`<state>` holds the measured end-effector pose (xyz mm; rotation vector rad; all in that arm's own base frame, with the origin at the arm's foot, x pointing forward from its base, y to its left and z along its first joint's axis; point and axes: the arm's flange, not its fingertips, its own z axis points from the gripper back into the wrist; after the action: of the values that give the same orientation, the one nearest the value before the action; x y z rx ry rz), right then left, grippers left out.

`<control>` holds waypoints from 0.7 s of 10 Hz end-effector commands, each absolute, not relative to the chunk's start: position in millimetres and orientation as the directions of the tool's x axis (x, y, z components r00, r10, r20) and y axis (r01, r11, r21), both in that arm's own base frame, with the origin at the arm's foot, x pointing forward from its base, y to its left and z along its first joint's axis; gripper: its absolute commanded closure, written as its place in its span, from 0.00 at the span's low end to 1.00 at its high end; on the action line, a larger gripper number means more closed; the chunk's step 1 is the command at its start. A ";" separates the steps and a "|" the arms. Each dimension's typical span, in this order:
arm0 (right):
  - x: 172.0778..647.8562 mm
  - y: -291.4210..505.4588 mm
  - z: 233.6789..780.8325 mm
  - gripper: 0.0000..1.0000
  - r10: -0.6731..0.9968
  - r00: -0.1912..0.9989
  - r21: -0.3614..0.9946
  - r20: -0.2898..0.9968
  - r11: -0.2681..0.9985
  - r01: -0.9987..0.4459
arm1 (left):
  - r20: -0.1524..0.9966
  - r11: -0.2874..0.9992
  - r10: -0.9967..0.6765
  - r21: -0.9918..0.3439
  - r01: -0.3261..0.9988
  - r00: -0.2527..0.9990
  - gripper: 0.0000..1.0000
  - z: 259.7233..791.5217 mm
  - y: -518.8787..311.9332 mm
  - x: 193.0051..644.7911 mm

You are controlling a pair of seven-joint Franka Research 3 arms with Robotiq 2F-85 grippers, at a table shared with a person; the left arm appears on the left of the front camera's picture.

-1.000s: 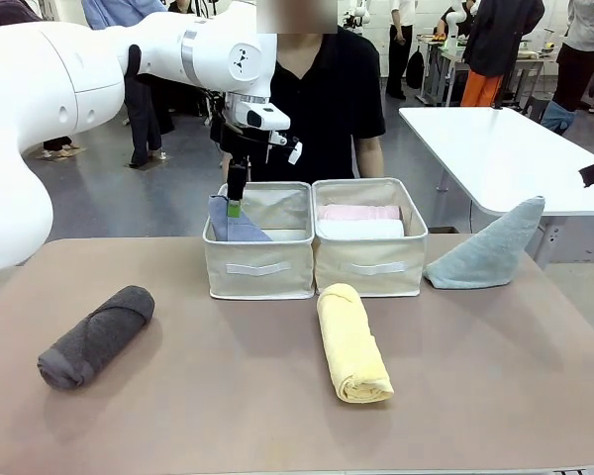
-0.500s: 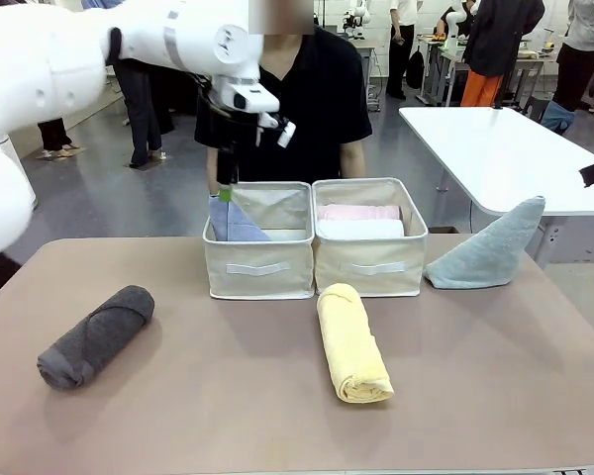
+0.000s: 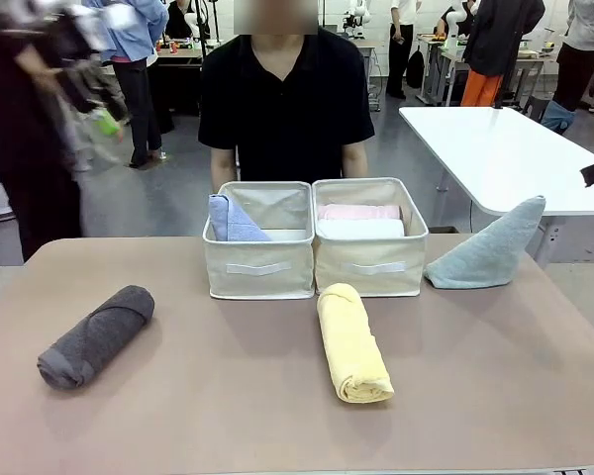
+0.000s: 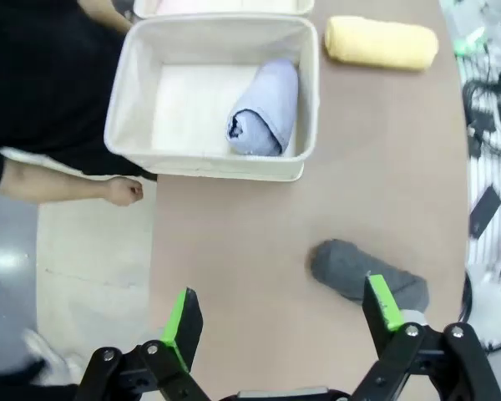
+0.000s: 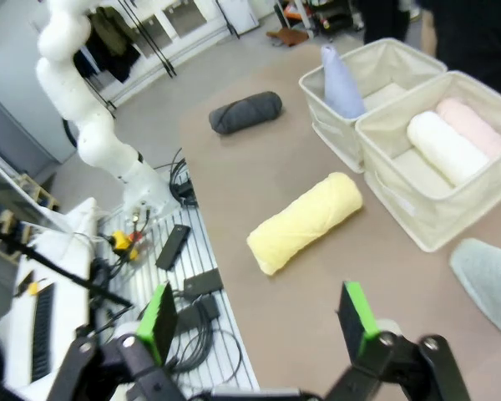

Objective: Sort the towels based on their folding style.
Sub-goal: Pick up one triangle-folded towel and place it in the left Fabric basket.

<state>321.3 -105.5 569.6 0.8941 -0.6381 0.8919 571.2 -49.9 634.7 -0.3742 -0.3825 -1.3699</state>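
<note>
Open workshop hall: grey floor [image 3: 168, 198], a white table [image 3: 495, 148] at 2 o'clock, people standing farther back. My mauve-brown table [image 3: 228, 416] carries two beige bins side by side at 12, with a person [image 3: 287, 109] in black behind them.

Left bin [image 3: 258, 267]: lavender fold [image 3: 230, 220], point up.
Right bin [image 3: 369, 265]: pink roll [image 3: 359, 212] and white roll [image 3: 361, 229], axes 9-to-3.
Yellow roll [image 3: 353, 342] at centre, axis 12-to-6, near end drifting toward 5.
Dark grey roll [image 3: 96, 335] at 8, axis 2-to-8.
Teal-grey fold [image 3: 487, 249] at 2, just beside the right bin, tip toward 1.

I see the left gripper [image 4: 282, 307] and right gripper [image 5: 257, 311] with jaws spread wide, nothing between them.
</note>
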 end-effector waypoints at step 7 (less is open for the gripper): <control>320.9 -105.3 569.8 0.00 0.378 0.485 0.383 0.788 0.317 -0.868 | 0.691 0.278 -0.674 -0.091 0.956 0.261 0.00 600.6 115.8 468.3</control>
<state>321.3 -105.2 569.8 0.8937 -0.6378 0.8927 456.7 130.6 593.0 -0.5693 -0.6337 -1.1733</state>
